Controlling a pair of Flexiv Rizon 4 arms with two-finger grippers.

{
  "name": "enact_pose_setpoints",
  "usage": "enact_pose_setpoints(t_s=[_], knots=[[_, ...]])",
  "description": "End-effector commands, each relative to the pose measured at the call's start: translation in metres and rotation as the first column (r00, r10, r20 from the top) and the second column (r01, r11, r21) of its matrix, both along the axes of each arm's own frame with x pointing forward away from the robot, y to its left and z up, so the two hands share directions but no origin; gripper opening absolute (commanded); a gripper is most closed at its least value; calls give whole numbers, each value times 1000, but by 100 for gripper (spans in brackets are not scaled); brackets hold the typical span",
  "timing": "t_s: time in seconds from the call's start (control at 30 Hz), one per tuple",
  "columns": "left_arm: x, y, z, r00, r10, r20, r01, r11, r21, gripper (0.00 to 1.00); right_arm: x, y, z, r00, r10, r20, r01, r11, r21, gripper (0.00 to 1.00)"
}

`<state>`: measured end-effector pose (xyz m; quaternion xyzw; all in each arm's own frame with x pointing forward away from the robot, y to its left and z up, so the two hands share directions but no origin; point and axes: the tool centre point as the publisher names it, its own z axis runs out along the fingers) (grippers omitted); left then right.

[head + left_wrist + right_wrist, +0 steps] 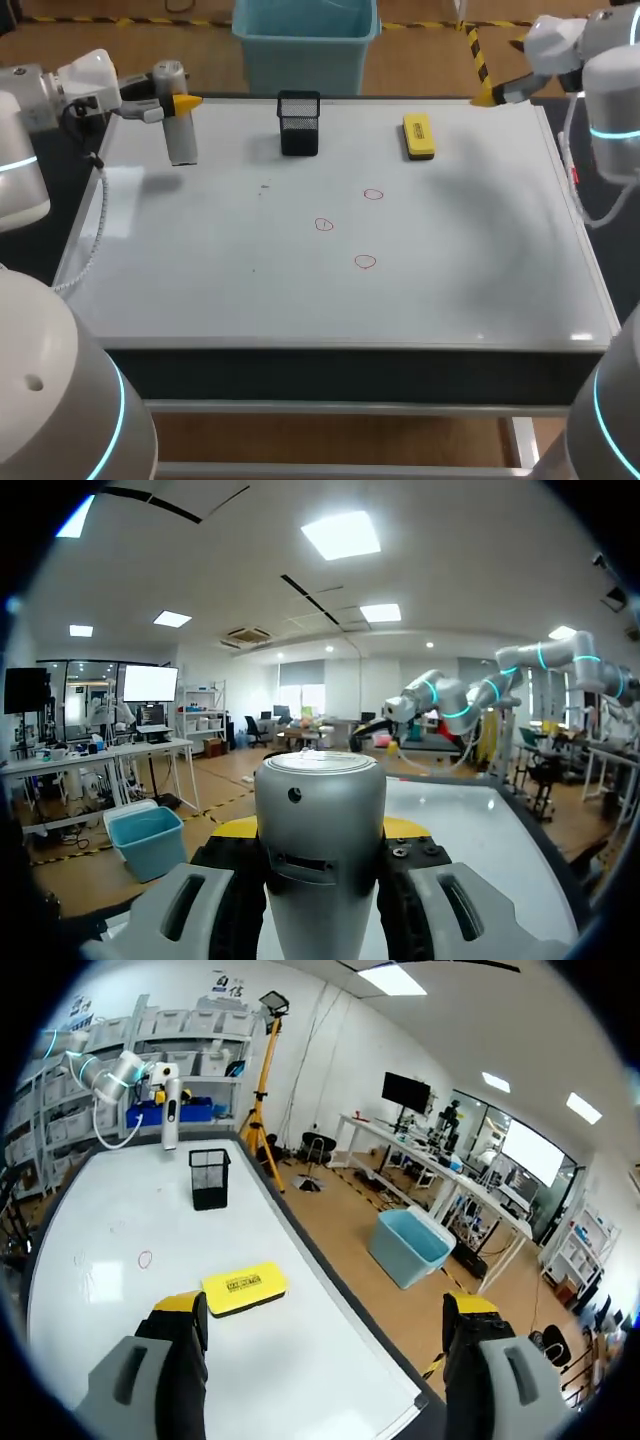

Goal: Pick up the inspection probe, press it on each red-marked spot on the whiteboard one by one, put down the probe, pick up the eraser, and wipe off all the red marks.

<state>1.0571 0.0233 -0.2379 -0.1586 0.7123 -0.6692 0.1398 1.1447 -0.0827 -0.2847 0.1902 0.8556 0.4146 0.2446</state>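
Closest to the left wrist camera is the probe (320,820), a grey cylinder standing upright between the two fingers. Your left gripper (180,103) is clamped on it from both sides near its top. Take the cup (299,122), the black mesh one at the far side of the whiteboard (480,260), as your landmark. The probe is well to the left of the cup, at about the same depth. Its lower end hangs clear above the board.

The eraser (418,136) lies flat to the right of the cup, at a similar depth. Your right gripper (487,97) is further right again, past the eraser, with its fingers spread wide and nothing between them.

Three red marks sit on the near side of the cup, all somewhat to its right. One (373,194) is closest to it, a second (323,224) is nearer you and almost straight in front of the cup, and the third (365,262) is nearest you.

By my reading, you have done only the first step: the probe is in hand. It is well apart from every mark, so count all three presses as ahead of you. After that come setting the probe down, taking the eraser and wiping. All three marks are intact.
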Motion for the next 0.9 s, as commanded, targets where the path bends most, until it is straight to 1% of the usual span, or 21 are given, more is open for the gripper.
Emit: enact_pose_setpoints(t_s=[0.03, 0.1, 0.17, 0.23, 0.27, 0.3, 0.33, 0.37, 0.43, 0.53, 0.6, 0.63, 0.67, 0.7, 0.73, 0.77, 0.8, 0.9], knots=[[0, -1, 0, 1000, 4, 3, -4, 1000, -1, 0, 18, 4, -6, 897, 344, -278, -421, 856, -299, 100], [0, -1, 0, 1000, 4, 3, -4, 1000, -1, 0, 18, 10, -12, 852, 418, -316, -513, 790, -336, 100], [0, -1, 0, 1000, 4, 3, -4, 1000, -1, 0, 18, 13, -20, 805, 474, -357, -592, 689, -418, 100], [0, -1, 0, 1000, 4, 3, -4, 1000, -1, 0, 21, 19, -28, 766, 523, -374, -643, 610, -463, 100], [0, -1, 0, 1000, 4, 3, -4, 1000, -1, 0, 22, 21, -31, 733, 556, -393, -675, 519, -524, 100], [0, -1, 0, 1000, 4, 3, -4, 1000, -1, 0, 23, 23, -35, 704, 581, -408, -699, 467, -541, 100], [0, -1, 0, 1000, 4, 3, -4, 1000, -1, 0, 24, 27, -36, 685, 600, -412, -711, 431, -555, 100], [0, -1, 0, 1000, 4, 3, -4, 1000, -1, 0, 26, 30, -38, 660, 623, -420, -722, 372, -583, 100], [0, -1, 0, 1000, 4, 3, -4, 1000, -1, 0, 30, 36, -41, 611, 661, -436, -741, 284, -609, 100], [0, -1, 0, 1000, 4, 3, -4, 1000, -1, 0, 36, 43, -45, 527, 700, -483, -748, 112, -654, 100], [0, -1, 0, 1000, 4, 3, -4, 1000, -1, 0, 40, 45, -46, 469, 714, -521, -725, -26, -688, 100], [0, -1, 0, 1000, 4, 3, -4, 1000, -1, 0, 41, 47, -47, 447, 718, -534, -718, -69, -693, 100], [0, -1, 0, 1000, 4, 3, -4, 1000, -1, 0, 43, 48, -49, 426, 719, -548, -699, -123, -704, 100], [0, -1, 0, 1000, 4, 3, -4, 1000, -1, 0, 45, 48, -51, 413, 719, -559, -683, -161, -712, 100], [0, -1, 0, 1000, 4, 3, -4, 1000, -1, 0, 46, 48, -53, 409, 716, -566, -672, -184, -717, 100], [0, -1, 0, 1000, 4, 3, -4, 1000, -1, 0, 48, 49, -54, 411, 720, -559, -653, -196, -732, 100], [0, -1, 0, 1000, 4, 3, -4, 1000, -1, 0, 49, 51, -52, 438, 721, -537, -666, -141, -733, 100], [0, -1, 0, 1000, 4, 3, -4, 1000, -1, 0, 49, 51, -52, 438, 721, -537, -666, -141, -733, 100]])
